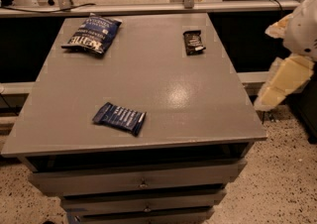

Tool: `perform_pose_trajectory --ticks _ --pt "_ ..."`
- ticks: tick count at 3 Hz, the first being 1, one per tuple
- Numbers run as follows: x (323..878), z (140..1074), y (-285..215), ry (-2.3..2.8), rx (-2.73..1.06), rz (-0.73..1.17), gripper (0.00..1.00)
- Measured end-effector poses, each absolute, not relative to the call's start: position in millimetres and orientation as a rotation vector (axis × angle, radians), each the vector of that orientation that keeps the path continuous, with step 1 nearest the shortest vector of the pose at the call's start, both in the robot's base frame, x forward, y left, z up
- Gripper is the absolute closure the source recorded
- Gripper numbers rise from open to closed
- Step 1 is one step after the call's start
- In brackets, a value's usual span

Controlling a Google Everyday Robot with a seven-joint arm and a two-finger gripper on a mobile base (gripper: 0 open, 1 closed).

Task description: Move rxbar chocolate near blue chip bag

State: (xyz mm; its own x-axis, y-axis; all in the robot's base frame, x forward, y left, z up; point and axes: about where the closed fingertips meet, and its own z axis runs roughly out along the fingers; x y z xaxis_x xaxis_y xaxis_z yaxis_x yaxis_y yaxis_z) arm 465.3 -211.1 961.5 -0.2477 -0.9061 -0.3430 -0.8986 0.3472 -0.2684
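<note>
Rxbar chocolate [193, 42] lies flat, far right of table [163, 84]. Blue chip bag [92, 33] far left, well apart. Gripper [286, 78] off table's right side; open. Likely risks: thin wrapper slips pinch; blue bar wrapper [119, 117] mistaken for target.

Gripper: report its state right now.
Gripper: beside the table's right edge, away from the rxbar chocolate; open.

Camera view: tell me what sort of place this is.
Probably a robot test lab: grey drawer cabinet on speckled floor, metal rail behind, gripper hanging off the cabinet's right side.
</note>
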Motion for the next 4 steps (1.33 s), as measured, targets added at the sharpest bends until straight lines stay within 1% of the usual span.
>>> perform_pose_trajectory --ticks 2,3,4 --pt "587.7 939.4 -188.3 2.013 -1.348 0.068 0.00" --pt "651.3 924.2 -182.8 1.959 -1.213 0.176 0.00" --pt "702.8 904.8 -185.4 1.923 -1.092 0.262 0.00"
